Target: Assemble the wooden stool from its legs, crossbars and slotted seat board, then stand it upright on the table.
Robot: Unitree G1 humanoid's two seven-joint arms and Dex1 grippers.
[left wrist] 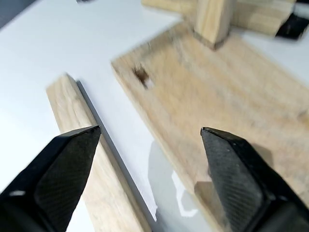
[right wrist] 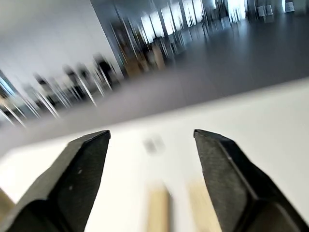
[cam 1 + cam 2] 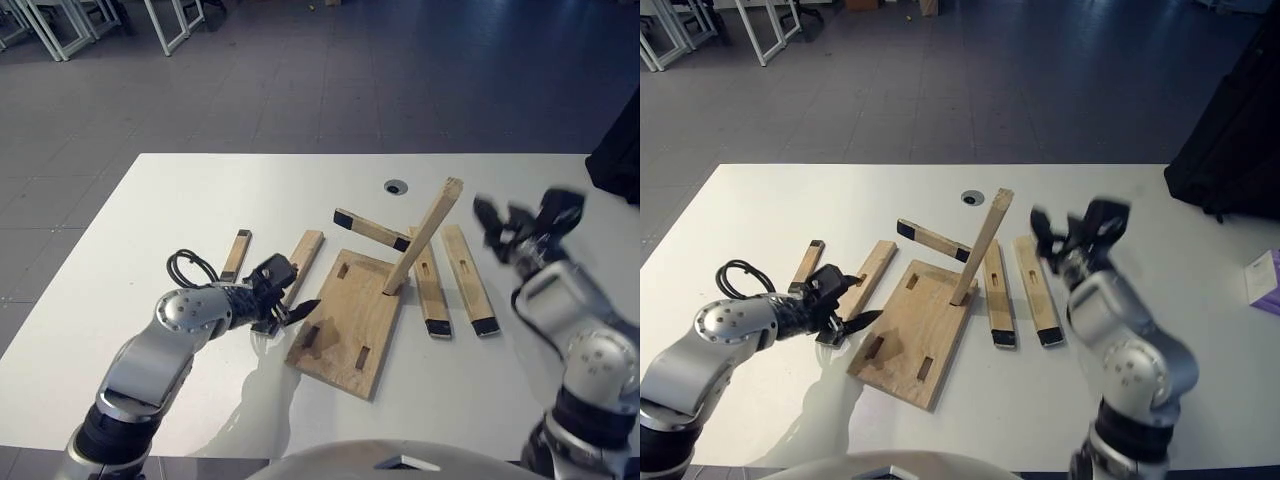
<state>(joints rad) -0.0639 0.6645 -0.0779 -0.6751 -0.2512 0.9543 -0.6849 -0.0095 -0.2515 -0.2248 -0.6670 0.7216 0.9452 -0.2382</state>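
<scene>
Centre frame, a leg [image 3: 425,235] leaned loosely in the seat board [image 3: 340,312]. Left gripper [image 3: 293,310] and right gripper [image 3: 505,218] gaped wide, empty; nudging the board could topple the leg.

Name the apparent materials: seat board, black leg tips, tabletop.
Seat board: light unpainted wood, grain visible, matte.
Leg tips: black caps, possibly rubber or paint; too small to tell.
Tabletop: white, smooth and uniform, likely laminate or a painted board.

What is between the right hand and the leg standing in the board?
Two wooden bars lie flat on the table there, seen in both eye views.
</scene>
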